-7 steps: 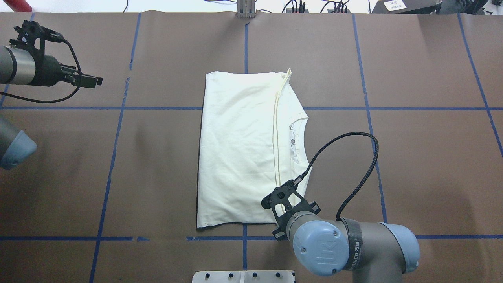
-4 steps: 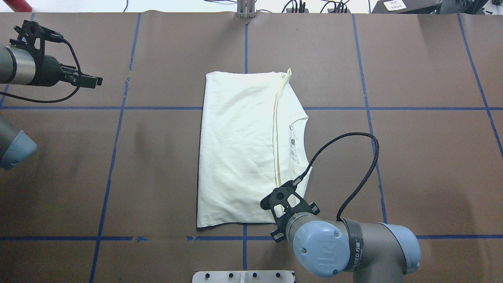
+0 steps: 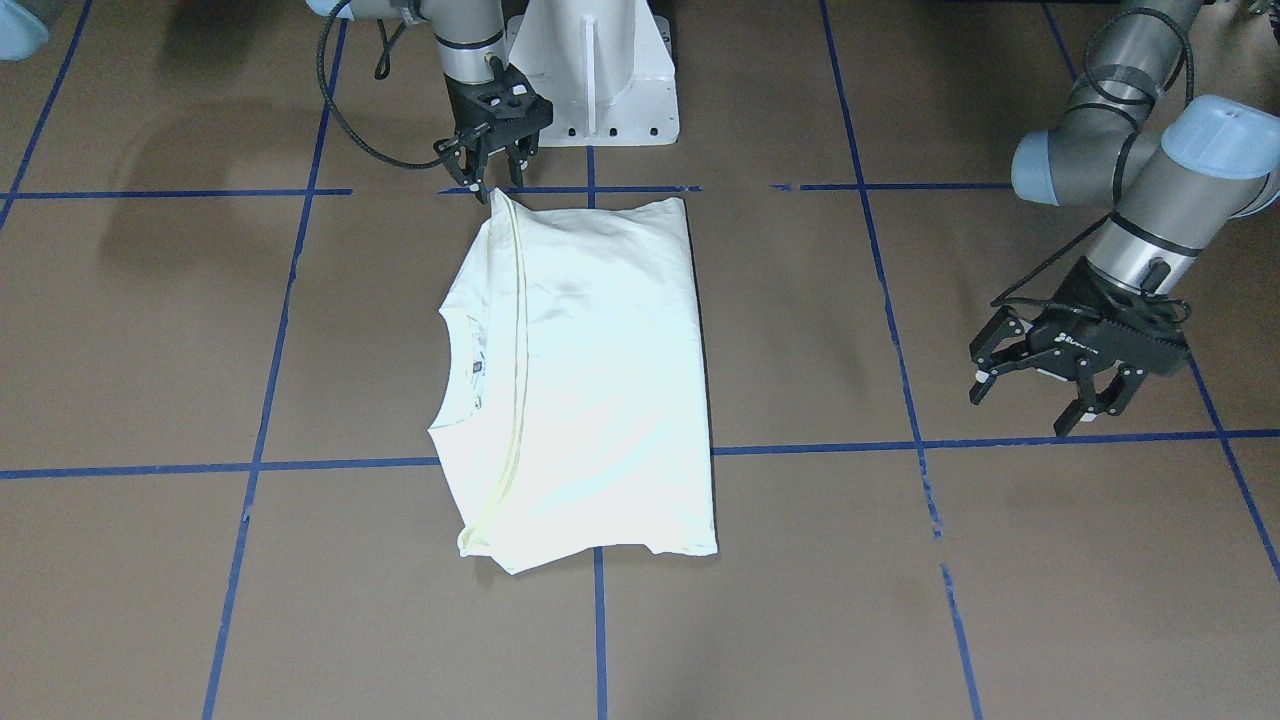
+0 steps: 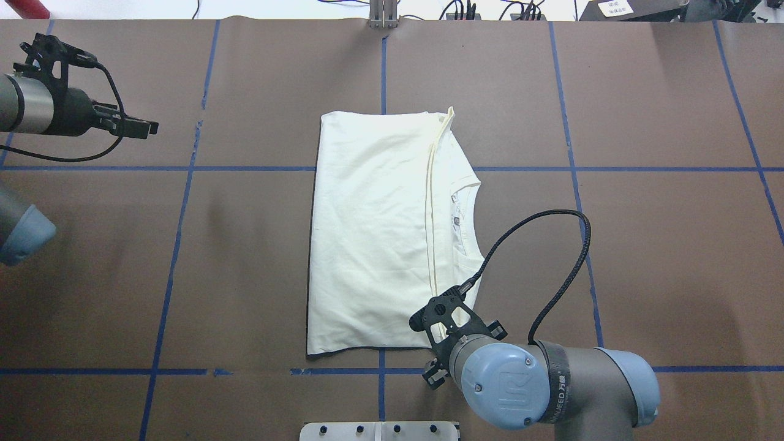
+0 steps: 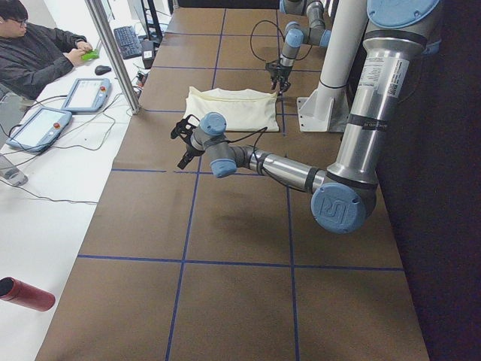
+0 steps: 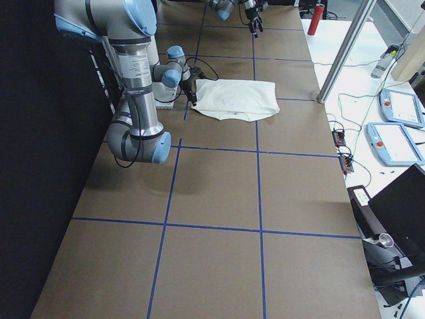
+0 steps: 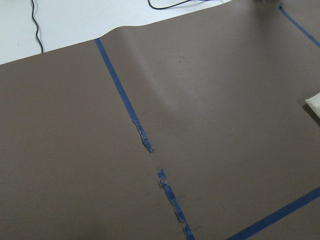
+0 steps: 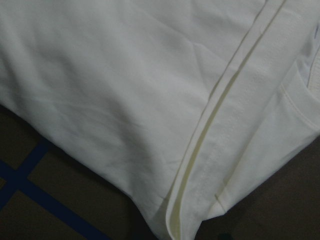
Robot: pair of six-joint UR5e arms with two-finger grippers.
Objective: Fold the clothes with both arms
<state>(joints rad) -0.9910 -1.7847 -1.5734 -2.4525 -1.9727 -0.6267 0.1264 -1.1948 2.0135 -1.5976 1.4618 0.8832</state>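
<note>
The right tool (image 3: 490, 178), released, has drawn slightly back from the shirt's (image 3: 600, 380) near corner, so that fold looks laid. The left tool (image 3: 1030, 398) hangs unclenched.

Left fingers (image 3: 1078, 405) and right fingers (image 3: 475, 160) hang spread apart.

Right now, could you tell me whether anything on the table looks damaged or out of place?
The blue tape line is torn and frayed, with a gap, on the left of the table. The shirt lies flat, its neckline layer left uncovered.
</note>
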